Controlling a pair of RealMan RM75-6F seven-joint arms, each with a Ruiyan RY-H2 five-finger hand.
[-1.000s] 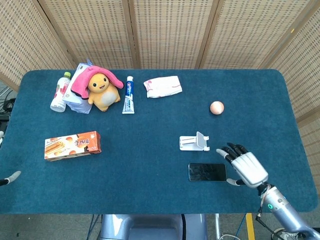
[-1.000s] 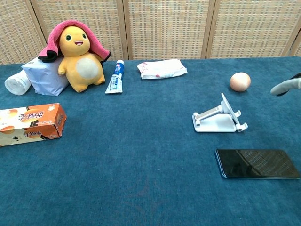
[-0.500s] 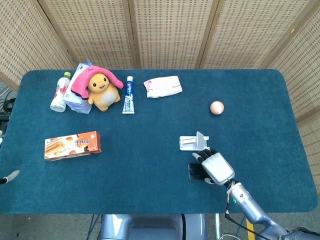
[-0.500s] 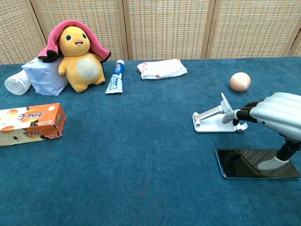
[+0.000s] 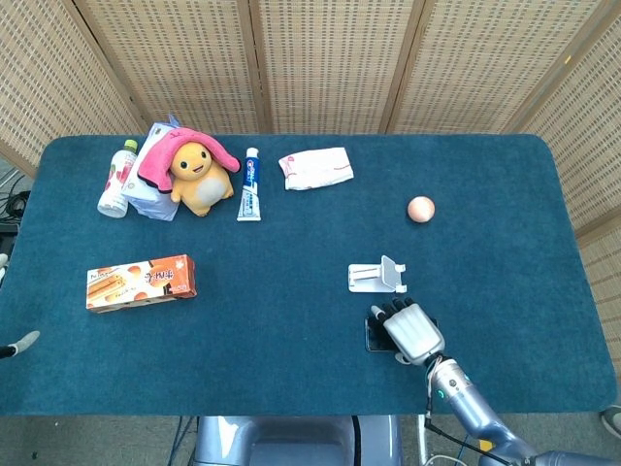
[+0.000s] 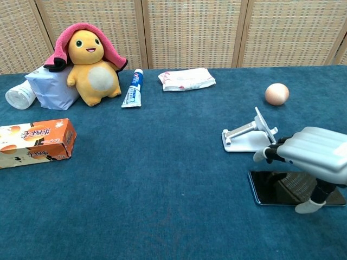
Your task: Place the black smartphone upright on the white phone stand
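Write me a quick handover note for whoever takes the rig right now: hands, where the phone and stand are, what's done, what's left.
Right hand: open, palm down, over the black smartphone, thumb reaching down at its near edge; no grip visible.
Left hand: only a tip shows at the table's left edge, state unclear.
Smartphone: flat on the table, just in front of the white phone stand.
Stand: empty, beside the right hand's fingertips.
Done: right hand positioned above the phone.
Left: grasp, lift, set the phone upright on the stand.

Head view overhead; chest view low, frontal.
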